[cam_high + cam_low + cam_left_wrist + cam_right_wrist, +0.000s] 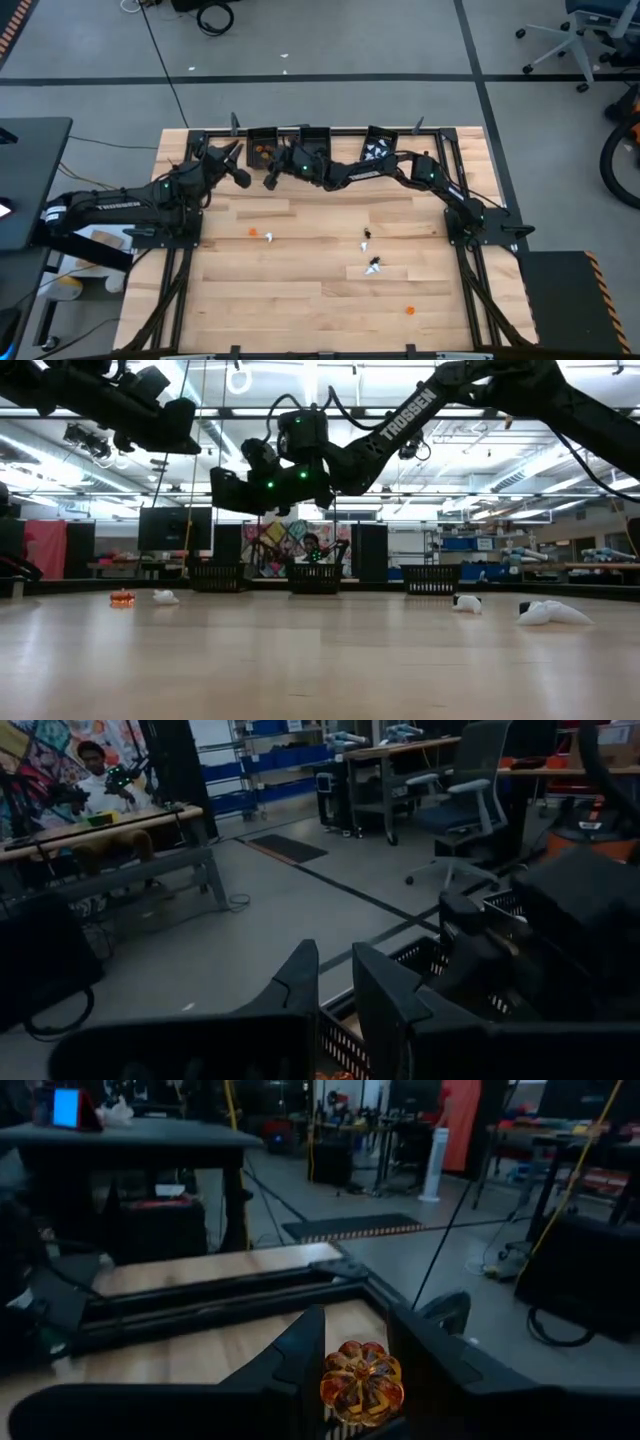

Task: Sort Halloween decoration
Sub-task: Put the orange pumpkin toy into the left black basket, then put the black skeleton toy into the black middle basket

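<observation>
Small orange, black and white trinkets lie scattered on the wooden table: an orange one, a white one, a black one [367,234], a white-and-black one [374,266] and another orange one [410,310]. My right gripper [271,178] reaches across the table, near the left bin [262,148], shut on an orange pumpkin trinket [362,1383]. My left gripper [335,995] hovers at that bin's left side, its fingers a narrow gap apart with nothing between them. The low view shows an orange trinket [122,598] and white ones [165,597] [553,613] resting on the table. My right gripper pinches the orange pumpkin trinket between its two fingers, one finger [300,1350] on each side of its ribbed body [345,1380]. The pumpkin is lifted clear, with the table top and its frame corner well below.
Three small black bins stand in a row at the table's far edge: the left one holds orange pieces, the middle one [312,140] is dark inside, the right one [378,148] holds white pieces. A black metal frame [455,150] borders the table. A person [95,765] sits beyond the table.
</observation>
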Robot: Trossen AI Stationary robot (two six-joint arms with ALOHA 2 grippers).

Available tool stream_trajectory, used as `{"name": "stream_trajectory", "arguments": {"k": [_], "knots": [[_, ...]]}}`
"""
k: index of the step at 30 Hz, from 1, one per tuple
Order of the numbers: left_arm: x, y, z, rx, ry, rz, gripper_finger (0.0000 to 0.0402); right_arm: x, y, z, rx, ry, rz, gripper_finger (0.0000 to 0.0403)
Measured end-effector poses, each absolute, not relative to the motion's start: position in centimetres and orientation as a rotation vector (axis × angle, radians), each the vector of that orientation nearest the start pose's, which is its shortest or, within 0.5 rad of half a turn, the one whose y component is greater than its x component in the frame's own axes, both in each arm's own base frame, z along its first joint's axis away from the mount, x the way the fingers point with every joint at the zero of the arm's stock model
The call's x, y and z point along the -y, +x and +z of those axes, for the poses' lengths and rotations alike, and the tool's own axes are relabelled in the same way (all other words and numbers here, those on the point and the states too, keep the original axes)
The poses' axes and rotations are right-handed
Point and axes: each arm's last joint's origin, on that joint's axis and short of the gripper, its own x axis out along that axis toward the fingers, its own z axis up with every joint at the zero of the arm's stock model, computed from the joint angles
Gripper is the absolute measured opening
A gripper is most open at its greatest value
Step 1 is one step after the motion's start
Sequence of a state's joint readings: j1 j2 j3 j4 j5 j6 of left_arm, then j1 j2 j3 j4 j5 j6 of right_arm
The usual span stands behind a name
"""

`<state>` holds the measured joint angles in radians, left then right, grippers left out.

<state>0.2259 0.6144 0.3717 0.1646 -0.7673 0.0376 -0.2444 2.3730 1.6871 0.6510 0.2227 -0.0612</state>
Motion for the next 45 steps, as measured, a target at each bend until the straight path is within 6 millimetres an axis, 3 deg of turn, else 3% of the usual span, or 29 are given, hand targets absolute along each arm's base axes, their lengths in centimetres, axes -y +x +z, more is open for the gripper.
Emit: {"name": "stream_trajectory", "arguments": {"k": [3, 7, 13, 17, 34, 45], "knots": [[-5.2, 13.7, 24.8, -0.097, 0.056, 0.994, 0.0043, 15.0, 52.0, 17.7, -0.026, -0.068, -0.473, 0.0109], [-5.2, 13.7, 24.8, -0.100, 0.059, 0.992, 0.0043, 16.8, 54.0, 16.0, -0.120, -0.056, -0.453, 0.0109], [-5.2, 13.7, 24.7, -0.117, 0.075, 0.991, 0.0043, 17.2, 56.3, 15.5, -0.168, -0.040, -0.464, 0.0109], [-5.2, 13.7, 24.6, -0.135, 0.093, 0.990, 0.0043, 17.5, 56.4, 13.8, -0.267, 0.007, -0.508, 0.0109], [-5.2, 13.6, 24.5, -0.140, 0.090, 0.989, 0.0043, 19.2, 55.4, 13.0, -0.362, 0.130, -0.503, 0.0112], [-5.2, 13.6, 24.3, -0.151, 0.070, 0.978, 0.0043, 19.1, 55.4, 12.9, -0.369, 0.128, -0.473, 0.0168]]}}
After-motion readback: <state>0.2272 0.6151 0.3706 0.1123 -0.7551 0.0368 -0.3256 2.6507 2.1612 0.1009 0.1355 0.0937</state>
